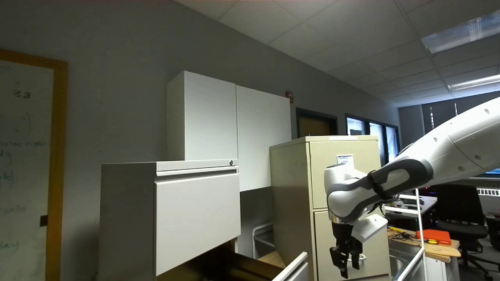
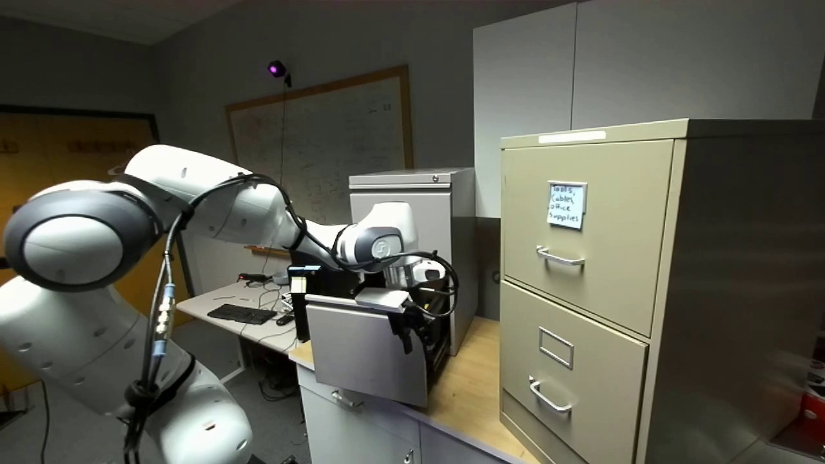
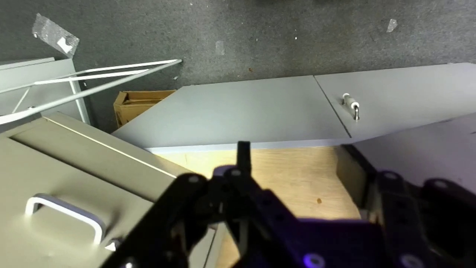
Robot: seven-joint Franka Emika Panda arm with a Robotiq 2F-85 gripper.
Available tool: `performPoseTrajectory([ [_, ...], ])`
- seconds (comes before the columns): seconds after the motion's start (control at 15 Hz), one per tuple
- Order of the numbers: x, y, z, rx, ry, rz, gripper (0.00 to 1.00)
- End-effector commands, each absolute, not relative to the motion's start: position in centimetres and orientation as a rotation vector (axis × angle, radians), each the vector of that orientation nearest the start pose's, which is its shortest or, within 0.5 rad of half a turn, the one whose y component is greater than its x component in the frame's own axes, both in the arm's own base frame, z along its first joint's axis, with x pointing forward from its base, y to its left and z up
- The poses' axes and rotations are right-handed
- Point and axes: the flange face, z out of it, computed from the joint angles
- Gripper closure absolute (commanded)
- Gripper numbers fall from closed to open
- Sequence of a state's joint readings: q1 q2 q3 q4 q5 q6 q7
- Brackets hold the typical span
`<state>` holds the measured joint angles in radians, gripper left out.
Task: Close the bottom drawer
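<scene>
The bottom drawer (image 2: 361, 351) of the pale grey metal cabinet (image 1: 127, 218) is pulled out: its front is set well forward of the upper drawer front (image 1: 197, 218), and part of its dark inside is exposed below. The metal cabinet is stood on a wooden tabletop (image 3: 308, 175), and a beige filing cabinet (image 2: 599, 238) is placed to one side of it, with a strip of wood left between them.

From the white arm (image 2: 245, 212), the gripper (image 1: 350, 270) is pointed downward near the bottom drawer's front, and a gap is seen between the two in an exterior view. Its jaws are parted, with the wood of the tabletop seen between them in the wrist view.

A paper label (image 2: 566, 205) with handwriting is fixed above the upper handle (image 2: 559, 256) of the filing cabinet. Grey base cabinets (image 3: 241, 111) are seen under the tabletop, with a cardboard box (image 3: 141, 108) near them on the carpet (image 3: 260, 41). A wood-framed whiteboard (image 2: 322, 129) is mounted on the wall (image 2: 445, 84).
</scene>
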<state>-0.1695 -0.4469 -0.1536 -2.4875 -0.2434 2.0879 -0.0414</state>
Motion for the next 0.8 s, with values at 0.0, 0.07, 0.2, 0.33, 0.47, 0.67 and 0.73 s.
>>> performPoseTrajectory([
  [0.0, 40.2, -11.9, 44.9, -3.260, 0.166, -0.051, 0.66],
  [0.07, 40.5, -11.2, 44.9, -3.257, 0.143, -0.063, 0.73],
  [0.2, 41.3, -10.0, 45.0, -3.267, 0.097, -0.135, 0.89],
  [0.33, 42.0, -9.3, 45.4, -3.267, 0.072, -0.230, 1.00],
  [0.47, 42.6, -9.0, 45.8, -3.251, 0.075, -0.326, 1.00],
  [0.67, 43.4, -8.8, 46.3, -3.197, 0.112, -0.446, 1.00],
  [0.73, 43.7, -8.4, 46.6, -3.170, 0.119, -0.477, 1.00],
])
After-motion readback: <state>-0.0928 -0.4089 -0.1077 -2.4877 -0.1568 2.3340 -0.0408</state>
